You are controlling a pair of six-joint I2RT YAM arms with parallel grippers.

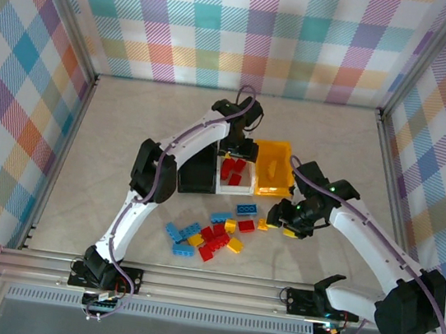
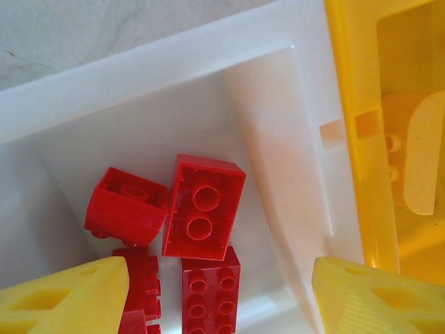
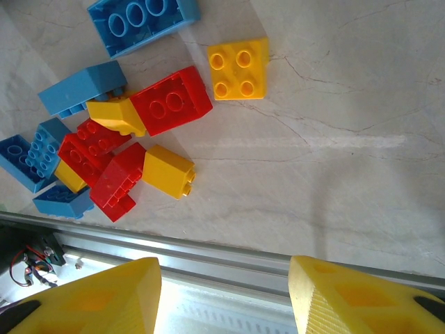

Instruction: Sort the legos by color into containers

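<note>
White bin [image 2: 139, 76]; approx 4 red legos [image 2: 203, 207]

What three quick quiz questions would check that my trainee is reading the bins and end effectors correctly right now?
1. Multiple choice: the bricks in the white bin are A) blue, B) red, C) yellow.
2. True or false: the left end effector is shut on a brick.
3. Short answer: which colours are in the loose pile on the table?
Key: 1 B. 2 False: its fingers stand apart above the white bin with nothing between them. 3 Red, blue and yellow.
</note>
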